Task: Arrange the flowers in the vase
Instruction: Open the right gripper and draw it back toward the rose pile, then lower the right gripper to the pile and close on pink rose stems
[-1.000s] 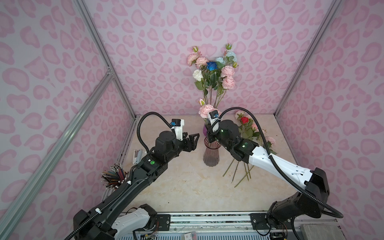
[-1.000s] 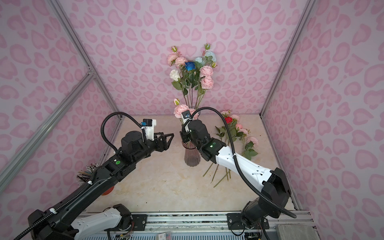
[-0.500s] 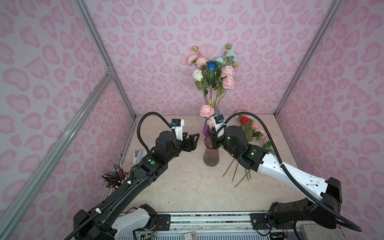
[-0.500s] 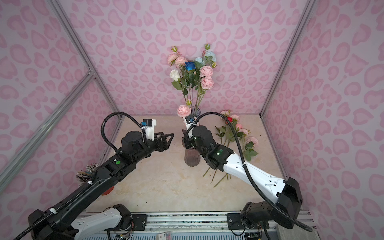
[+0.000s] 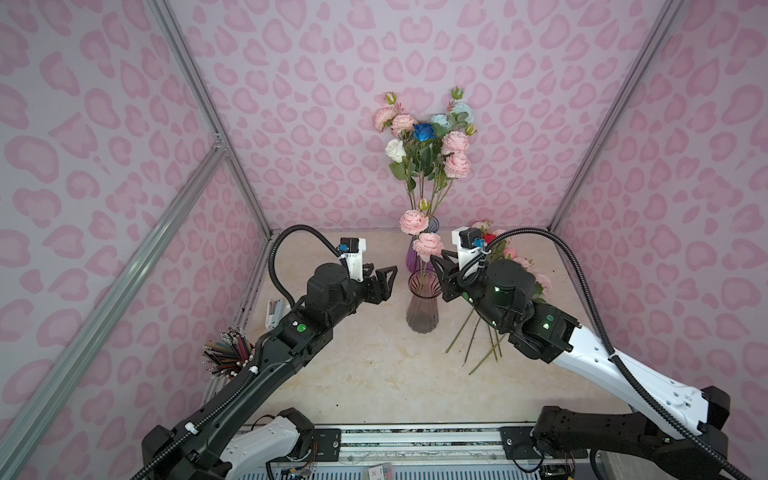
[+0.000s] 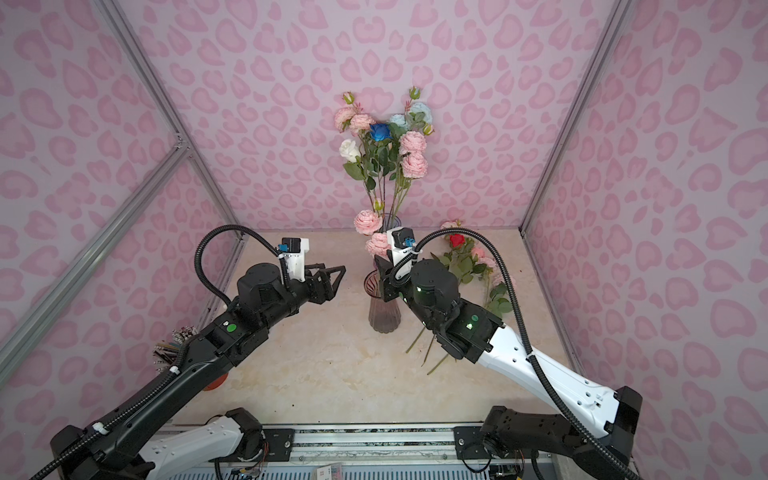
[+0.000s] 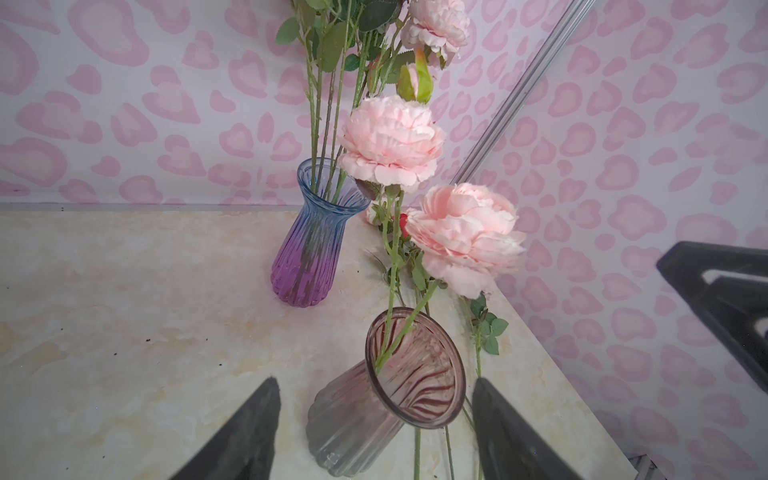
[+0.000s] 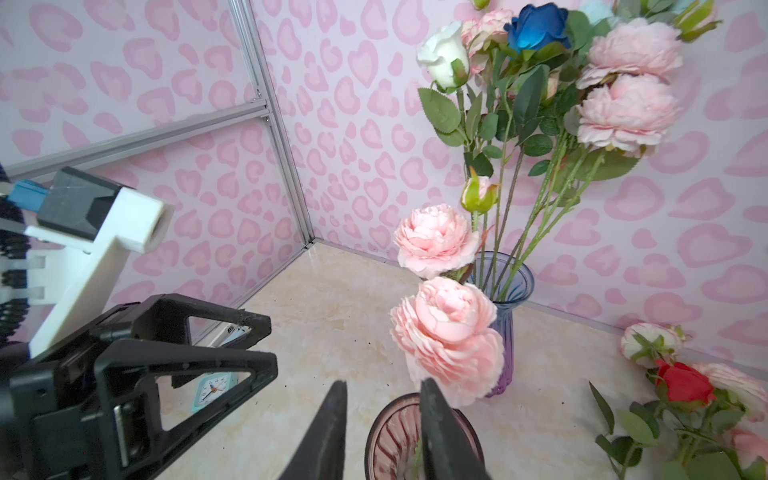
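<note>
Robot lab test booth: pink heart-print wall panels (image 5: 332, 62) on aluminium frame (image 5: 218, 143), marble-look tabletop (image 5: 374, 374), arm bases (image 5: 266, 440) on metal rail (image 5: 415, 432) at front edge.

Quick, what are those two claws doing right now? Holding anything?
Left gripper: wide open, holding nothing.
Right gripper: slightly open, holding nothing.

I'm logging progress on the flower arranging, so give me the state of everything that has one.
Smoky vase: upright, holding two pink peonies.
Blue-purple vase: upright, holding a tall bouquet.
Loose flowers: lying down, not in a vase.
Left gripper: jaws open, empty.
Right gripper: jaws open, empty.
</note>
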